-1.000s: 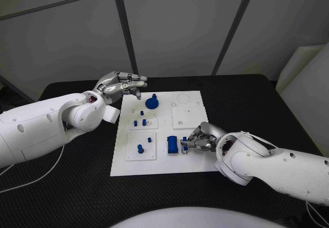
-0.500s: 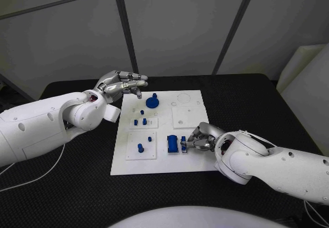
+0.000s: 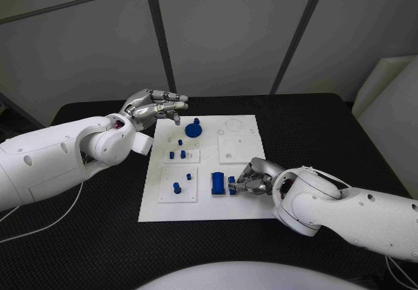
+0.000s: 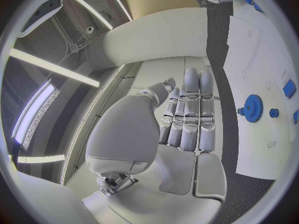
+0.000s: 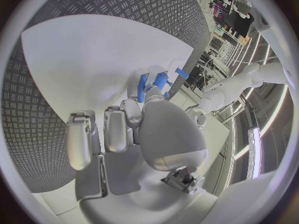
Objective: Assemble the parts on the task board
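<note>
Off the far-left corner of the task board [image 3: 252, 208], the left hand [image 3: 155, 106] hovers above the black table [image 3: 96, 235] with nothing in it; in the left wrist view its fingers [image 4: 193, 109] lie long and side by side, only slightly bent, clear of every part. Just to its right, near the board's far edge, a blue gear-like part [image 3: 193, 128] stands seated on the board, and the left wrist view shows the same toothed disc [image 4: 253, 108] lying flat on the white surface. Nearer the robot, several small blue pegs [image 3: 181, 154] stand upright in a raised white block, and more pegs [image 3: 177, 188] stand in the block in front of it. These look already placed, though how firmly cannot be told.

Further right, a taller blue block [image 3: 217, 182] stands in the board's near half. Touching the small blue piece [image 3: 232, 185] just beside that block is the right hand [image 3: 252, 180], its fingertips [image 5: 149, 92] pinched together around the piece; the right wrist view shows blue parts right at those tips. The piece appears to be in the middle of being pushed into its seat. The white square plate [image 3: 237, 148] and the round outline [image 3: 234, 125] beyond it carry no blue parts, so the right side seems unfinished, putting the task perhaps past halfway.
</note>
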Controlling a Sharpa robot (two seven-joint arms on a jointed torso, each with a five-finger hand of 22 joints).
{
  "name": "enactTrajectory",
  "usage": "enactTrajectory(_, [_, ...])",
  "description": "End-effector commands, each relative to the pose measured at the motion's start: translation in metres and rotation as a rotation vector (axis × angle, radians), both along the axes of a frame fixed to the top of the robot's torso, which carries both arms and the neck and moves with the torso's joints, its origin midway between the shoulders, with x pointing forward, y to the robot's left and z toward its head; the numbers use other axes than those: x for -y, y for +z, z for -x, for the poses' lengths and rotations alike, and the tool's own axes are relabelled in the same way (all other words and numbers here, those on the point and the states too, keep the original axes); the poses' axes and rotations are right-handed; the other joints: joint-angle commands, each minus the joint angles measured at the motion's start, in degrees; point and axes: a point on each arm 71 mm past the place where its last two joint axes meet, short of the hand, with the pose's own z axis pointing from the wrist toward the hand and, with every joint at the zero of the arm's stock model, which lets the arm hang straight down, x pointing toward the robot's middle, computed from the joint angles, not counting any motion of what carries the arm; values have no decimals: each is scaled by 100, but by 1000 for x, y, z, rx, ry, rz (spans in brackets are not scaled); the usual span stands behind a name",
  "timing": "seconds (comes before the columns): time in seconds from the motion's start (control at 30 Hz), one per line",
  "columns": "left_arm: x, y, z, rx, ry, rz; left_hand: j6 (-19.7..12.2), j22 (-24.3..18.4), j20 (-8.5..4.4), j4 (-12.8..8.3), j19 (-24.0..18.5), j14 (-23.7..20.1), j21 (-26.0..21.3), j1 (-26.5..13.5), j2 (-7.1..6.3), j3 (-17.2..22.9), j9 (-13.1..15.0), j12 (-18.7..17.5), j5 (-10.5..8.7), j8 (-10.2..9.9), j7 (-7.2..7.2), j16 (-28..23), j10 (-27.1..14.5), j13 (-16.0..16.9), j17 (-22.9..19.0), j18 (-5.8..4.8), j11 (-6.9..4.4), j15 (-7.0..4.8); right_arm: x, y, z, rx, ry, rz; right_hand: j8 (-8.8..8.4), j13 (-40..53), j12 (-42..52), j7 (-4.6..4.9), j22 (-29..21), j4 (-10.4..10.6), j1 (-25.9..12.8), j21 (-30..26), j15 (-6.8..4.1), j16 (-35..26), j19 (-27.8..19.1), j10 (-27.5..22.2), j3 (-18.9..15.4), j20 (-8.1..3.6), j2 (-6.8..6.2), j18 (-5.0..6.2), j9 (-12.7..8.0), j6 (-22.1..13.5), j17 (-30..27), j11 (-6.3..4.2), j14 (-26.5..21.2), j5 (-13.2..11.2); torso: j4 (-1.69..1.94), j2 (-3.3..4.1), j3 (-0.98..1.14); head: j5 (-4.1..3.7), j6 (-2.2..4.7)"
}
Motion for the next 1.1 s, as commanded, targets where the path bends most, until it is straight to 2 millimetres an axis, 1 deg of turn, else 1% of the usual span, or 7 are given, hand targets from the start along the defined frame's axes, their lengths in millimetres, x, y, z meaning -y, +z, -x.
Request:
enactTrajectory(0.03, [1, 1, 0, 0, -10, 8, 0, -8, 15, -7, -19, 9, -21, -17, 29, -22, -7, 39, 2, -19, 11, -28, -40, 0, -2, -66, -5, 11, -5, 2, 3, 5, 39, -1, 16, 6, 20, 7, 1508, 68, -41, 18, -13, 28, 605, -1, -34, -57, -67, -43, 20, 59, 6, -19, 222, -50, 1, 4, 1, 4, -8])
enactTrajectory(0.2, [1, 1, 0, -1, -10, 8, 0, -8, 15, -7, -19, 9, -21, -17, 29, -22, -7, 39, 2, -19, 11, -28, -40, 0, -2, -66, -5, 11, -5, 3, 3, 22, 42, 0, 7, 10, 21, 20, 1508, 204, -209, 18, -4, 20, 605, 4, -148, -54, -146, -43, 70, 73, -2, -7, 219, -320, 0, 3, 0, 8, -9])
enactTrajectory(0.43, [0, 1, 0, -2, -9, 7, 0, -8, 15, -7, -19, 9, -21, -17, 29, -22, -7, 39, 2, -19, 11, -28, -40, 0, -2, -66, -5, 11, 1, 5, 0, 64, 25, 8, -20, 5, 3, 54, 1508, 208, -610, 18, 20, -3, 605, -7, -355, -32, -166, -43, 194, 74, -25, 26, 212, -2285, 1, 0, -1, 12, -9])
enactTrajectory(0.5, [0, 1, 0, -2, -9, 7, 0, -8, 15, -7, -19, 9, -21, -17, 29, -22, -7, 39, 2, -19, 11, -28, -40, 0, -2, -66, -5, 11, 3, 5, -1, 76, 21, 9, -29, 2, -5, 59, 1508, 215, -697, 18, 25, -10, 605, -15, -347, -27, -217, -43, 225, 65, -32, 32, 211, -2607, 2, 2, 1, 14, -5])
enactTrajectory(0.87, [0, 1, 0, -3, -8, 6, 0, -16, 15, -14, -13, 12, -32, -15, 27, -32, -12, 41, 3, -19, 14, -41, -43, 0, 1, -65, -4, 11, 5, 11, -2, 145, 12, -9, -32, 6, -4, 58, 1508, 224, -815, 18, 27, -11, 605, -16, -255, -23, -250, -43, 270, 68, -29, 32, 212, -2684, -3, 2, 5, 18, 5])
enactTrajectory(1.03, [0, 1, 0, -4, -8, 6, -1, -18, 15, -11, -12, 14, -35, -19, 28, -34, -13, 41, 3, -20, 16, -44, -44, 0, 2, -66, -2, 12, 7, 13, -4, 189, 8, -40, -58, -11, -31, 67, 1508, 102, -514, 18, 27, -33, 605, -35, -127, -23, -185, -43, 301, 11, -57, 36, 206, -2583, -1, 3, 1, 11, 15])
enactTrajectory(1.1, [0, 1, 0, -4, -9, 6, -1, -18, 15, -11, -12, 14, -35, -19, 28, -34, -13, 41, 3, -20, 16, -44, -44, 0, 2, -66, -2, 12, 8, 15, -5, 220, 17, -69, -83, -37, -72, 133, 1508, -42, -221, 18, 50, -68, 605, -65, -59, -5, -184, -43, 230, -292, -104, 97, 195, -2499, 4, 3, -1, 6, 15])
